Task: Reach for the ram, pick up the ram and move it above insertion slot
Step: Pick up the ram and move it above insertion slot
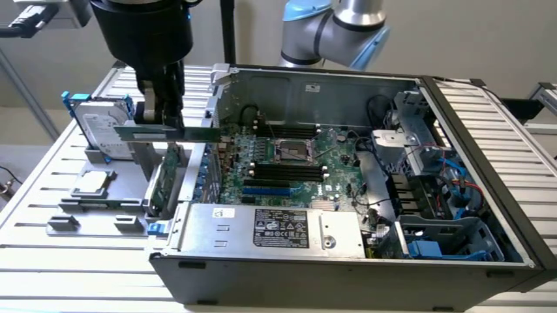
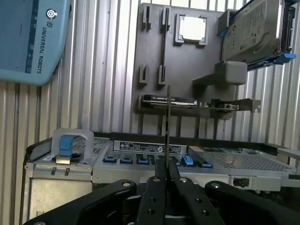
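Above the grey fixture plate (image 1: 104,195), beside the open computer case (image 1: 348,261), the gripper (image 1: 161,124) hangs with its fingers (image 2: 154,197) nearly closed, clamped on the ram (image 1: 167,133). In the exterior view the ram is a thin strip held level and clear of the fixture plate, reaching toward the case wall. In the wrist view it appears edge-on as a thin dark line (image 2: 167,136) rising from between the finger pads.

On the fixture plate rest a silver hard drive (image 1: 103,134), a processor chip (image 1: 94,182) and a green expansion card (image 1: 165,179) standing on edge.

Inside the case, the motherboard (image 1: 287,163) carries black memory slots (image 1: 283,171) near its centre.

Fixture plate and case sit on a ribbed metal table (image 1: 52,261). A pale wall (image 1: 487,39) stands behind the case.
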Tool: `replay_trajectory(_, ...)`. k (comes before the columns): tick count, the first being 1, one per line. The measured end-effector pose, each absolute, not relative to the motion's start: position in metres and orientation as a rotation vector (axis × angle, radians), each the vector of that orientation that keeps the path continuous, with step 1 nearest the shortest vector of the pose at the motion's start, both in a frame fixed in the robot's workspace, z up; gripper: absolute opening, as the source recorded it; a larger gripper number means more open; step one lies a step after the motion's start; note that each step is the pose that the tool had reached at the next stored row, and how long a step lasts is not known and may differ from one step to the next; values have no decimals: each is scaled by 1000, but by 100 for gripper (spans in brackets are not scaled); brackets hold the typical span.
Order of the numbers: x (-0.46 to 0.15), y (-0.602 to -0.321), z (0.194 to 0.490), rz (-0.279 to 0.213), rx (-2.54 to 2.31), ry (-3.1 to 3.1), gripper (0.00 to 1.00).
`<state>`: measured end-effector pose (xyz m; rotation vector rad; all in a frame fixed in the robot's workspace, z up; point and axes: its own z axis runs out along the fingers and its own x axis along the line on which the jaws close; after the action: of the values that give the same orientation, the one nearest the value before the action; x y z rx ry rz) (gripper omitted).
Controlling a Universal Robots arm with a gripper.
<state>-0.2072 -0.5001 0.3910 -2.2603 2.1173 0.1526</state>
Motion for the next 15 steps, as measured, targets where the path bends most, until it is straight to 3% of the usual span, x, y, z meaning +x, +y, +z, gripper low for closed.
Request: replay_trajectory(15,-141,-492,391,162,-2256,2112,13)
